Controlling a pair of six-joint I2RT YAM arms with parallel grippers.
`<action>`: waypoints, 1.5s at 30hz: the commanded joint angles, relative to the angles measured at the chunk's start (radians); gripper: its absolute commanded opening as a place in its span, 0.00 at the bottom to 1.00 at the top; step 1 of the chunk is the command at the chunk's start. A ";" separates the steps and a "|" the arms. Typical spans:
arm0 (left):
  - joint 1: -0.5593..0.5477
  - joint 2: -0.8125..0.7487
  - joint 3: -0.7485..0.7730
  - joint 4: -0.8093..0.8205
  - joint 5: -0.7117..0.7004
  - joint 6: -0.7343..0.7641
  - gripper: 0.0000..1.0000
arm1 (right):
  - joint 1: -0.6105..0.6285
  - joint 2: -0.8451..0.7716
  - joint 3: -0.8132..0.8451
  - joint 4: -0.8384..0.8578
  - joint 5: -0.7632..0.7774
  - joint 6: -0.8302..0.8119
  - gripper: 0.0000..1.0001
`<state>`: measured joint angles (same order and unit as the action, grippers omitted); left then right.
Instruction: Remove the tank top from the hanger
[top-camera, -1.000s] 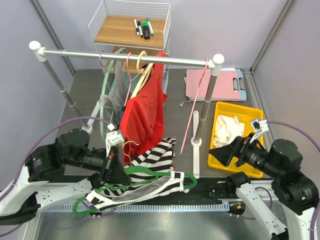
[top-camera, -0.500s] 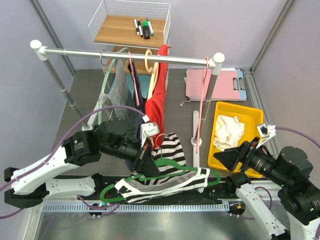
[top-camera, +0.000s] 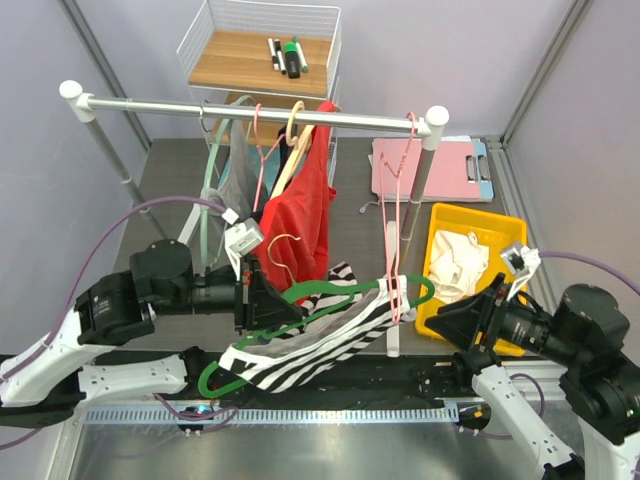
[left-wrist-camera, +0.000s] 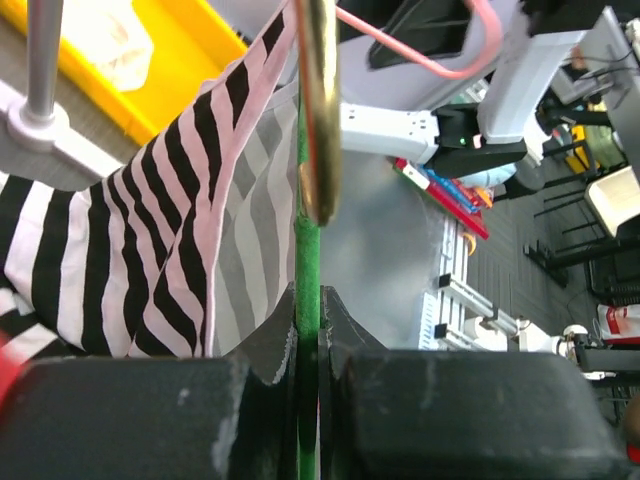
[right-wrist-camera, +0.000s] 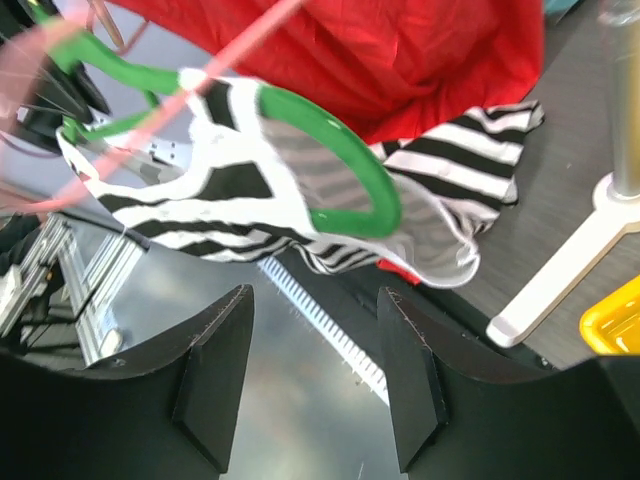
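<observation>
A black-and-white striped tank top (top-camera: 310, 340) hangs on a green hanger (top-camera: 345, 290) held low over the table's front, tilted up to the right. My left gripper (top-camera: 270, 305) is shut on the hanger's green neck (left-wrist-camera: 308, 260), under its gold hook (left-wrist-camera: 318, 120); striped cloth (left-wrist-camera: 150, 230) drapes to the left of it. Off the hanger's right end, my right gripper (top-camera: 452, 318) stands open, holding nothing. In its wrist view the right gripper (right-wrist-camera: 315, 300) is below the hanger's green end (right-wrist-camera: 340, 150) and the tank top's white straps (right-wrist-camera: 230, 190).
A clothes rail (top-camera: 250, 108) carries a red garment (top-camera: 300, 220), other hangers and a pink hanger (top-camera: 400, 200) reaching down to the striped top. The rail's right post (top-camera: 405, 240) stands beside a yellow bin (top-camera: 478, 210). A pink clipboard (top-camera: 420, 165) and a wire shelf (top-camera: 260, 50) are behind.
My left gripper has swung the hanger up, so its right end has risen against the pink hanger. The right gripper's jaws have narrowed and stay empty.
</observation>
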<state>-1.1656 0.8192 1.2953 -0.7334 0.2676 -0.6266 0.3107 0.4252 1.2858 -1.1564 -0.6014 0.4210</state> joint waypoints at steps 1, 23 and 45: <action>-0.002 0.031 0.024 0.137 -0.004 -0.010 0.00 | -0.012 0.069 -0.017 0.081 -0.121 -0.048 0.58; -0.002 0.080 0.033 0.152 0.073 -0.007 0.00 | -0.010 0.084 -0.167 0.191 -0.087 -0.018 0.45; -0.002 0.034 0.062 0.010 -0.080 0.027 0.00 | -0.010 -0.017 -0.180 0.162 0.133 0.068 0.01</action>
<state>-1.1656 0.8989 1.3022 -0.7013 0.2554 -0.6201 0.3038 0.4461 1.0809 -0.9642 -0.5884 0.4725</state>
